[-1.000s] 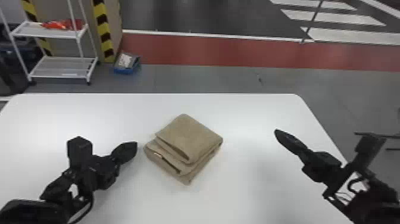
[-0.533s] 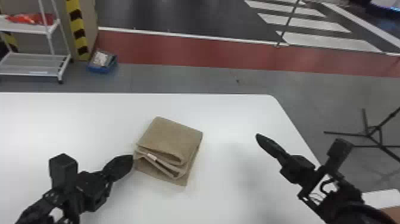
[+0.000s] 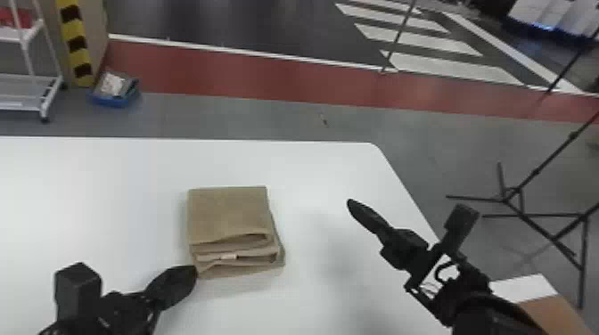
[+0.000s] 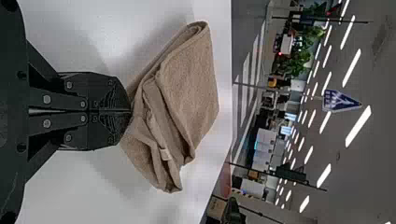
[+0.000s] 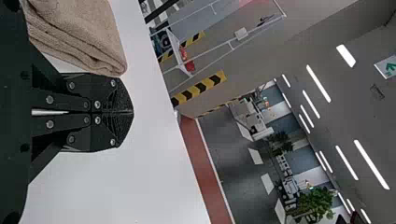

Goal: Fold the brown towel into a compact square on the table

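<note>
With my left gripper (image 4: 129, 111) and right gripper (image 5: 131, 112) shut, pushing the towel (image 3: 229, 216) toward the worktop's (image 3: 111, 182) right edge could skew its layers.

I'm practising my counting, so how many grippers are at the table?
2. The left gripper is at the near left corner of the towel; the right gripper, to the towel's right.

The towel (image 3: 227, 214) lies on the table (image 3: 321, 178), between the left tool (image 3: 195, 270), at its near left corner, and the right tool (image 3: 350, 203), well apart to its right. Behind the table, on the floor (image 3: 249, 118), a bin (image 3: 113, 100) sits right of a rack (image 3: 24, 82); a stand (image 3: 535, 171) is right of the table.
</note>
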Motion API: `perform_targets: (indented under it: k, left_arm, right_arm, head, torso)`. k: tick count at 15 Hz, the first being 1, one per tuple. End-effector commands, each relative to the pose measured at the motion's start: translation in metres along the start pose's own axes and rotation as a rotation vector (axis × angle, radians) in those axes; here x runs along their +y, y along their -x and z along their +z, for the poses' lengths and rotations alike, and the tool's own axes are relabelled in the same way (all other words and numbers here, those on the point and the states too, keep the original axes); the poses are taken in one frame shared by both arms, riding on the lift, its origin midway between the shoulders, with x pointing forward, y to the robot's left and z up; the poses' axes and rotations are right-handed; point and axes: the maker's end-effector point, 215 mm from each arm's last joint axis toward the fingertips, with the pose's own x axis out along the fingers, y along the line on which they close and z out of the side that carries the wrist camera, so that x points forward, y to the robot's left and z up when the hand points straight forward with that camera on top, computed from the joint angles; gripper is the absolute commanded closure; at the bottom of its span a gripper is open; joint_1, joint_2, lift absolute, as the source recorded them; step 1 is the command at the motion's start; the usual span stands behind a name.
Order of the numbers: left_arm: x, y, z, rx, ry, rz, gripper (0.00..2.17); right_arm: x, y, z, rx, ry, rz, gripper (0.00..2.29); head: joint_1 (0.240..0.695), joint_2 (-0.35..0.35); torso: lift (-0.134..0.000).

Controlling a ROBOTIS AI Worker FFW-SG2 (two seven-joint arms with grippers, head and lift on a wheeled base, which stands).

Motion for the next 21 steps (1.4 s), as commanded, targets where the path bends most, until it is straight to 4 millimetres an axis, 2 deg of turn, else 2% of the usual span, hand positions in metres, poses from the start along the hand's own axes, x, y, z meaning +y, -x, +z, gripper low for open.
perform_targets:
  k: [1,3,5,6,7,8,9,10,11,13,14,16,18,20,21]
  left_arm:
    - [0.003,0.006,0.018,-0.036,-0.014,0.032,1.98]
    - [0.029,0.024,0.047,-0.114,-0.054,0.128,1.93]
    - [0.070,0.062,0.108,-0.305,-0.132,0.323,1.73]
    - [0.083,0.080,0.134,-0.376,-0.162,0.406,1.26]
    - [0.091,0.092,0.153,-0.422,-0.178,0.469,0.57]
    - [0.096,0.100,0.170,-0.449,-0.201,0.524,0.01]
    - [0.098,0.106,0.179,-0.463,-0.223,0.559,0.00]
    - [0.100,0.111,0.188,-0.480,-0.237,0.593,0.00]
    - [0.105,0.115,0.191,-0.485,-0.241,0.621,0.00]
    - [0.113,0.121,0.195,-0.480,-0.242,0.641,0.00]
    - [0.121,0.127,0.198,-0.473,-0.221,0.664,0.00]
    - [0.137,0.131,0.192,-0.419,-0.167,0.721,0.05]
    - [0.151,0.138,0.185,-0.381,-0.147,0.785,0.05]
    - [0.170,0.137,0.159,-0.288,-0.090,0.816,0.08]
    - [0.174,0.137,0.160,-0.291,-0.075,0.818,0.08]
  right_arm:
    - [0.001,-0.001,-0.002,-0.004,-0.013,0.005,1.98]
    - [0.009,-0.003,-0.007,0.004,-0.007,0.022,1.98]
    - [0.028,-0.013,-0.006,0.016,0.043,0.051,1.97]
    - [0.040,-0.018,-0.003,0.025,0.087,0.065,1.85]
    - [0.055,-0.024,0.001,0.026,0.128,0.078,1.64]
    - [0.071,-0.032,0.003,0.031,0.173,0.088,1.08]
    - [0.087,-0.039,0.007,0.023,0.219,0.096,0.39]
    - [0.100,-0.048,0.003,0.032,0.268,0.080,0.00]
    - [0.120,-0.059,0.000,0.031,0.338,0.067,0.00]
    - [0.152,-0.075,-0.006,0.008,0.438,0.044,0.04]
    - [0.170,-0.080,0.000,-0.046,0.486,0.024,0.04]
    - [0.190,-0.080,0.004,-0.127,0.522,-0.001,0.04]
    - [0.193,-0.077,-0.005,-0.149,0.516,-0.014,0.07]
    - [0.185,-0.073,-0.014,-0.138,0.511,-0.046,0.08]
    - [0.182,-0.073,-0.019,-0.122,0.513,-0.052,0.08]
  head:
    - [0.695,-0.344]
    - [0.695,-0.339]
    - [0.695,-0.312]
    - [0.695,-0.252]
    - [0.695,-0.222]
    - [0.695,-0.186]
    - [0.695,-0.154]
    - [0.695,-0.131]
    - [0.695,-0.087]
    - [0.695,-0.051]
    - [0.695,-0.030]
    - [0.695,0.013]
    - [0.695,0.070]
    - [0.695,0.096]
    - [0.695,0.104]
  torso:
    - [-0.114]
    - [-0.114]
    - [-0.114]
    - [-0.114]
    - [-0.114]
    - [-0.114]
    - [-0.114]
    - [-0.114]
    - [-0.114]
    - [-0.114]
    - [-0.114]
    - [-0.114]
    - [-0.114]
    - [-0.114]
    - [-0.114]
